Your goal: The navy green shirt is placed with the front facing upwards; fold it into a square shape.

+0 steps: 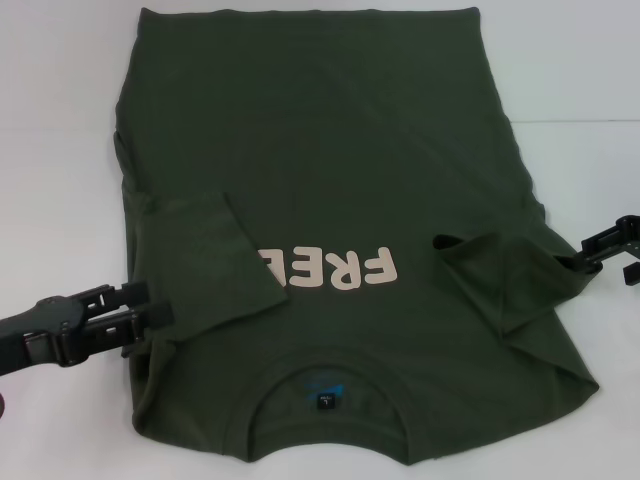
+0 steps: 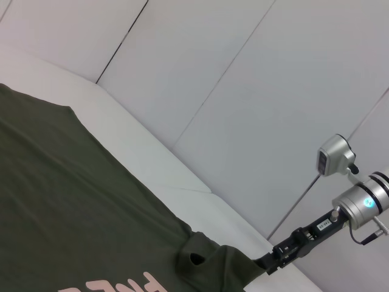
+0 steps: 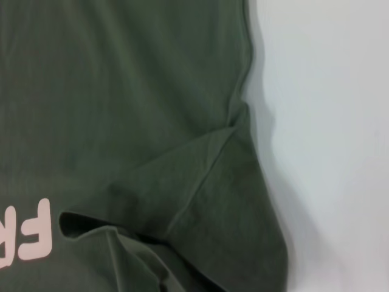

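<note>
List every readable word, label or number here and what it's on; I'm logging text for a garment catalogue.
"FREE": pale chest lettering on the dark green shirt, seen upside down; the folded left sleeve hides whatever follows.
Blue neck label inside the collar: print too small to read.
Small sticker on the right gripper: too blurred to read.

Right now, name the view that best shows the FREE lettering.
Head view: the FREE lettering shows nearly whole, its end covered by the folded left sleeve. The right wrist view catches only "FR"; the left wrist view only a sliver.
</note>
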You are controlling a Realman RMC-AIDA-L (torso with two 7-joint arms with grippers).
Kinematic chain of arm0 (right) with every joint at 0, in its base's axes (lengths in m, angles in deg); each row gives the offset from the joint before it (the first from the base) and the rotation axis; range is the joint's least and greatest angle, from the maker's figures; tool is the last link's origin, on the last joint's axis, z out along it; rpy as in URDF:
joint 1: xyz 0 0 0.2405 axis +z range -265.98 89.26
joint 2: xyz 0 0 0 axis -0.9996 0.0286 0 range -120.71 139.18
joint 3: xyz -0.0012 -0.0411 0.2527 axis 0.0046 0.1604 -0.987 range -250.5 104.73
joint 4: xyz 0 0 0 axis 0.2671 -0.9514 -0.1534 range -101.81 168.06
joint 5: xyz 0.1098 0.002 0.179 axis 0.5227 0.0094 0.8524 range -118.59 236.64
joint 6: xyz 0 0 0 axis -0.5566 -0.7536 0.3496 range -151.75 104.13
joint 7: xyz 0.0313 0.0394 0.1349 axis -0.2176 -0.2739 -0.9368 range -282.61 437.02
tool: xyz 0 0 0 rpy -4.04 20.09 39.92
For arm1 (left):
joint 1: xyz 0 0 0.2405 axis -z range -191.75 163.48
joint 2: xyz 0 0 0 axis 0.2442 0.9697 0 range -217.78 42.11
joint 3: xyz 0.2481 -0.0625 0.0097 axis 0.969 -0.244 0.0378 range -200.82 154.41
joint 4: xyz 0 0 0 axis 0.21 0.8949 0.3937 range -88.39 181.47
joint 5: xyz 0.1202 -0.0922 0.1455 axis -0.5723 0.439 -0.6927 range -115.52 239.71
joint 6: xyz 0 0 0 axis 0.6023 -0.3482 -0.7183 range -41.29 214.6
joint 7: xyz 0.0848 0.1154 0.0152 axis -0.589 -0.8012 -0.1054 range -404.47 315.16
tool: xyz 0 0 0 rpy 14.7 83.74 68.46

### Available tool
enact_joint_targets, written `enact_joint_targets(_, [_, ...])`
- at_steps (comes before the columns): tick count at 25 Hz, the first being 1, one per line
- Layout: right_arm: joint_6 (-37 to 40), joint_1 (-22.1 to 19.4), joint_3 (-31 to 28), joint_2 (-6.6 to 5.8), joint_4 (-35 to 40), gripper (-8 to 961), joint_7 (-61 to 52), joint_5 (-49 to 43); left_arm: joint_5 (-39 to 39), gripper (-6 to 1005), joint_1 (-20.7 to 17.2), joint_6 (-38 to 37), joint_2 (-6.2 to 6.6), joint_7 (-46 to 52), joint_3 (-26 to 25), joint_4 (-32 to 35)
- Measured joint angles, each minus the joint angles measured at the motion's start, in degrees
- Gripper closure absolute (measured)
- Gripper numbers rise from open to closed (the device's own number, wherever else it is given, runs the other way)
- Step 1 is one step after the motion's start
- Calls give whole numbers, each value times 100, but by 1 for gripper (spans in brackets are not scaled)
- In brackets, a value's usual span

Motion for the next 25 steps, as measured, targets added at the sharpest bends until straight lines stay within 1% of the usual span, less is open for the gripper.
enact_joint_targets(8, [-138,-10,3,18,29,187,3,0,0,202,-10,0,-10,-9,0,0])
enact_joint_targets(13, [-231,-31,1,54,-3,190,30,0,5,202,-11,0,-10,-9,1,0])
enact_joint_targets(22, [-347,-49,2,181,-9,195,53,-149,20,202,-11,0,-10,-9,0,0])
enact_joint_targets(25, [-386,-48,1,206,-9,196,51,-234,20,203,-11,-1,-10,-9,1,0])
